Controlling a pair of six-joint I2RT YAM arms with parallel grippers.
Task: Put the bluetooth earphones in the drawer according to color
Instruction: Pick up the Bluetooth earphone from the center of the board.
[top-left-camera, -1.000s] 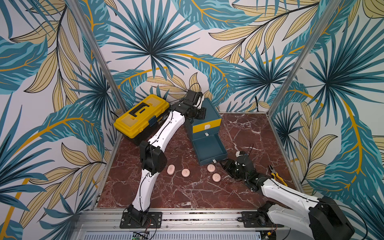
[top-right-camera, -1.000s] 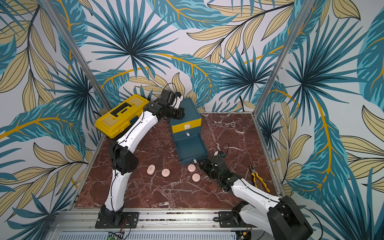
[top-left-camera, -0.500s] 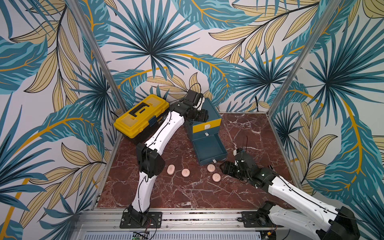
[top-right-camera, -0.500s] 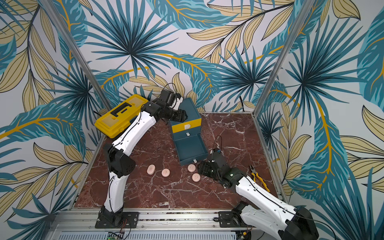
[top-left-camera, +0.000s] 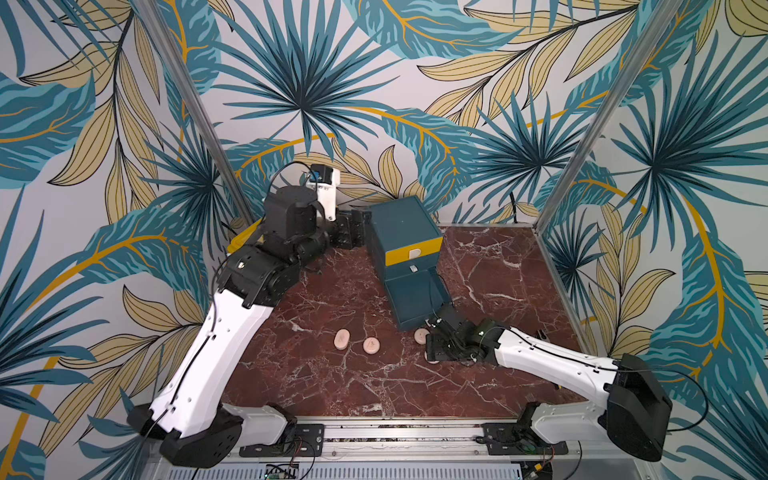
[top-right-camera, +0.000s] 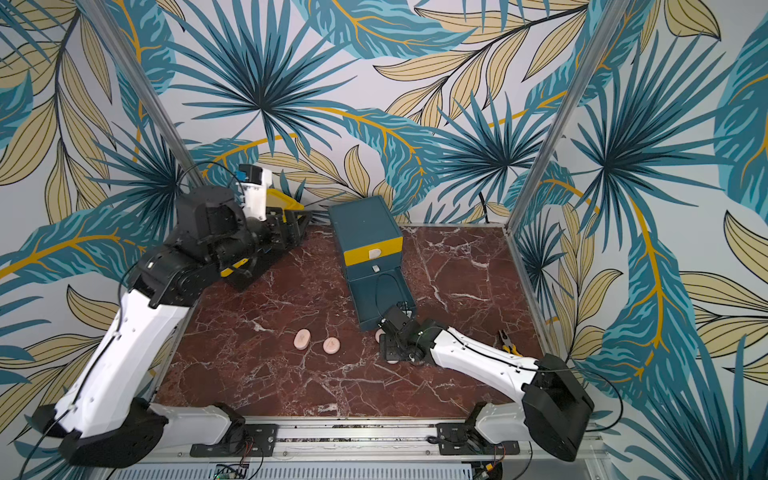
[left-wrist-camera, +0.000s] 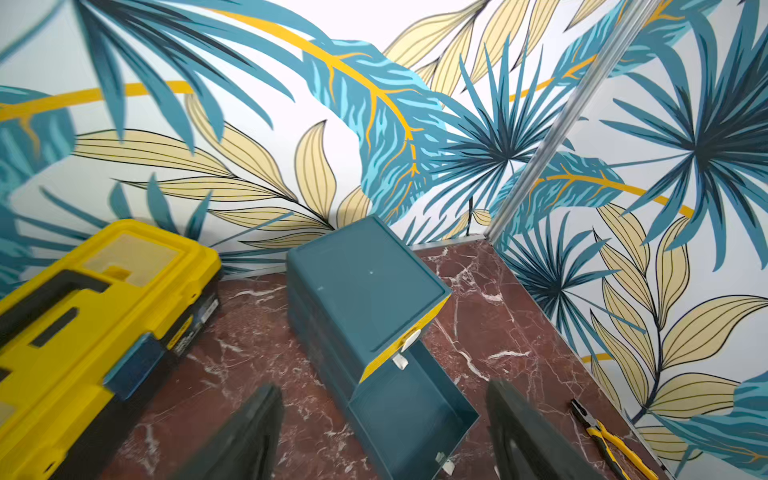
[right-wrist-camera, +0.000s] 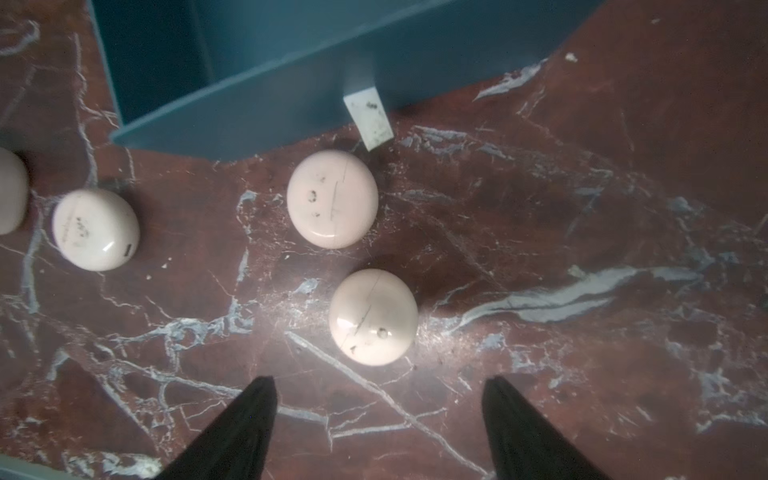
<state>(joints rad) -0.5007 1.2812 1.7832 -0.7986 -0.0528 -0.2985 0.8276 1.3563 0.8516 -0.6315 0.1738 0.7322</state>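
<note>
Right gripper (right-wrist-camera: 380, 415), black fingers spread and empty, hovers above one of four pale pink oval earphone cases (right-wrist-camera: 373, 316). They lie on the red marble tabletop (top-left-camera: 332, 382), at six o'clock from the open bottom drawer (top-left-camera: 409, 299) of the dark teal chest (top-left-camera: 405, 232). Left gripper (left-wrist-camera: 382, 388), also spread and empty, hangs near the chest's nine o'clock.

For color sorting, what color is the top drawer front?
Yellow drawer front, clearest in a top view.

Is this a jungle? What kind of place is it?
Not a jungle: probably a robot practice booth. The leaves are printed on flat walls, and two robot arms are bolted to a metal rail over a marble-look tabletop.
</note>
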